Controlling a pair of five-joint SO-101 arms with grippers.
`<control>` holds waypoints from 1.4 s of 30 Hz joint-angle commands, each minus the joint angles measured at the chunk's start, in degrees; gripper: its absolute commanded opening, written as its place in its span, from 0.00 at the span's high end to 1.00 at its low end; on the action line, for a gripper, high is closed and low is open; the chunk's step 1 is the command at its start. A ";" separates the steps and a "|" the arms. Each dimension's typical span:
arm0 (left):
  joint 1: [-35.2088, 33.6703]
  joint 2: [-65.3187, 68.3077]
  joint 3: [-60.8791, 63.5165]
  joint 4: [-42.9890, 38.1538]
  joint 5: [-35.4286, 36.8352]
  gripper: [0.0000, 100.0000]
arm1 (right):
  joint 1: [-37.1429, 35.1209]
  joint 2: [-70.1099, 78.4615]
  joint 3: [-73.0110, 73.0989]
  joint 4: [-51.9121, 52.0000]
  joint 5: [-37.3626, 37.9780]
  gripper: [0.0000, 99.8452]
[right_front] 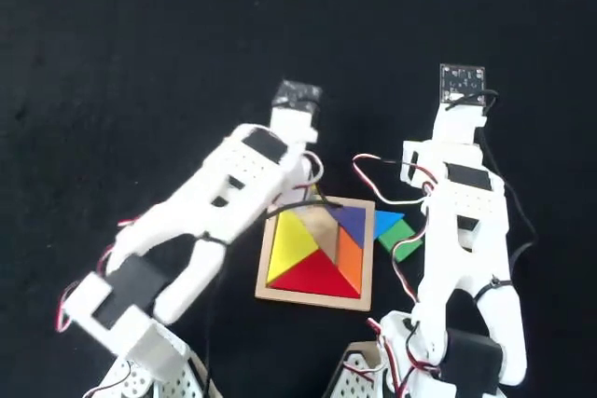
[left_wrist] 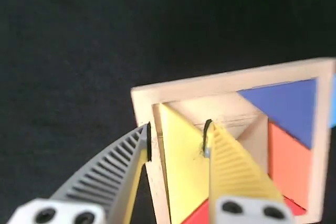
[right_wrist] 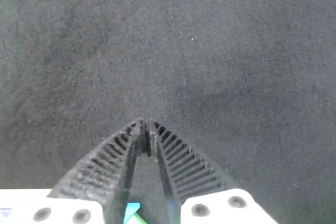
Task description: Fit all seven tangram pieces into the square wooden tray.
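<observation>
- Square wooden tray [right_front: 317, 299] is seen flat on the black cloth [right_front: 140, 62], between the two arms and towards the near edge of the table.
- Four pieces are seated inside it: a yellow triangle [right_front: 291, 241] on the left arm's side, a red triangle [right_front: 317, 275] along the near wall, an orange piece [right_front: 349, 256] on the right arm's side, and a dark blue triangle [right_front: 353, 221] in the far corner on that side.
- Bare wood of the tray floor [right_front: 322, 223] is left showing between the yellow triangle and the dark blue triangle.
- Two pieces are found outside the tray, just beside its wall on the right arm's side: a light blue piece [right_front: 387, 223] and a green piece [right_front: 399, 241], the latter partly covered by the right arm.
- Left gripper [left_wrist: 177, 129] is held moderately open at the tray's far corner on the left arm's side. One finger [left_wrist: 126, 161] is placed outside the wall and the other finger [left_wrist: 231, 166] over the yellow triangle, so that the wall is straddled. Nothing is gripped; contact with the yellow triangle cannot be judged.
- Right gripper [right_wrist: 143, 130] is pressed tip to tip, with nothing between the fingers, above bare black cloth beyond the tray.
</observation>
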 commanded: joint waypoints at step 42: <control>13.76 2.55 3.82 -6.77 3.60 0.95 | -0.53 0.66 -2.33 -1.14 -0.18 0.99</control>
